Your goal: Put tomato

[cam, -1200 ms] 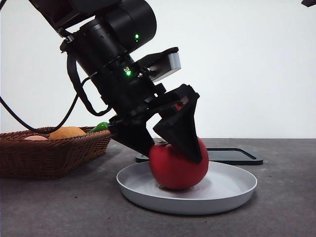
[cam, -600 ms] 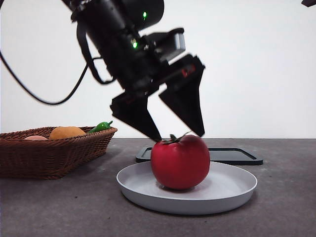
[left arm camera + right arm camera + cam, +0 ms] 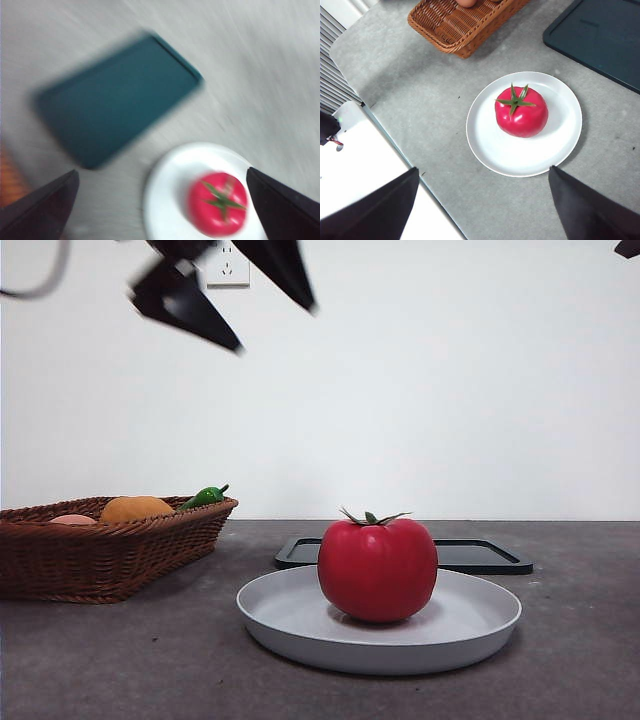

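Observation:
The glossy red tomato with a green stem stands upright on the white plate in the middle of the table. It also shows in the left wrist view and the right wrist view. My left gripper is open and empty, high above the table at the upper left, well clear of the tomato. My right gripper is open and empty, high above the plate; only a black tip shows at the front view's top right corner.
A brown wicker basket at the left holds a round orange fruit, a pale pink fruit and a green pepper. A dark flat tray lies behind the plate. A white wall with a socket stands behind.
My left gripper let go of the tomato, opened and rose up and to the left. The tomato stays on the plate, shifted slightly right.

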You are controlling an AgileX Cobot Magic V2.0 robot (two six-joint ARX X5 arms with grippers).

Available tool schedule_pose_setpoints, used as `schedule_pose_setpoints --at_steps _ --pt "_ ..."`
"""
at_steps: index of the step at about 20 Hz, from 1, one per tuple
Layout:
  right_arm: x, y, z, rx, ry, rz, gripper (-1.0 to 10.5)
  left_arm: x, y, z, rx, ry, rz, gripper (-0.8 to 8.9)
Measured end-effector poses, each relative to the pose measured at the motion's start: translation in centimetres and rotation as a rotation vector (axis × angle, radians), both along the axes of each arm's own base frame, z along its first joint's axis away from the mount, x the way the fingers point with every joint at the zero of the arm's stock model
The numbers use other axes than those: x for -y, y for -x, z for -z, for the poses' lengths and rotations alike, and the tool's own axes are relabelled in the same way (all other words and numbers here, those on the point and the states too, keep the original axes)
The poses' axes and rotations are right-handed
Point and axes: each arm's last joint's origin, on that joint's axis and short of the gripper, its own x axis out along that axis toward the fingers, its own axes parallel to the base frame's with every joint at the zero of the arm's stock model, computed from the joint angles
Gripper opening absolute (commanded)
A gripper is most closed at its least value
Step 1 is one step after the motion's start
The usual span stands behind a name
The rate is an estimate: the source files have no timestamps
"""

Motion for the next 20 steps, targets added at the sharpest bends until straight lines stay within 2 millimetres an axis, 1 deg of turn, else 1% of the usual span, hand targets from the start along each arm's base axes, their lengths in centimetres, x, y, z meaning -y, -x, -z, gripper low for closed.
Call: schedule_pose_setpoints --at_steps 2,4,6,9,10,12,15,17,18,20 --pt "0.0 0.0 0.0 0.000 0.000 0.000 4.1 -2.4 1.1 -2.1 0.042 0.051 -0.039 5.67" --pt "0.0 0.0 0.0 0.000 0.000 0.000 4.1 -4.4 2.7 -3.6 0.056 0.070 -0.066 5.67" --pt "0.0 0.0 0.0 0.000 0.000 0.000 4.1 -6.2 4.3 -4.6 0.053 0.067 -0.100 5.67" --pt "0.0 0.0 0.0 0.000 0.000 0.000 4.1 -8.2 6.9 -5.6 0.083 0.076 -0.136 5.67" --pt "0.0 0.0 0.0 0.002 0.000 0.000 4.1 -8.8 7.9 -5.5 0.088 0.077 -0.142 5.67" --pt "0.0 0.0 0.0 0.003 -0.001 0.000 4.1 -9.6 9.7 -4.5 0.062 0.078 -0.124 5.67" --pt "0.0 0.0 0.0 0.003 -0.001 0.000 4.1 -10.2 12.1 -1.8 -0.053 0.081 -0.048 5.66" --pt "0.0 0.0 0.0 0.003 -0.001 0.000 4.1 -10.4 13.4 -0.3 -0.148 0.098 0.019 5.62" --pt "0.0 0.0 0.0 0.003 -0.001 0.000 4.1 -10.4 13.9 0.1 -0.182 0.103 0.043 5.62" --pt "0.0 0.0 0.0 0.003 -0.001 0.000 4.1 -10.5 14.5 0.3 -0.209 0.092 0.055 5.62"
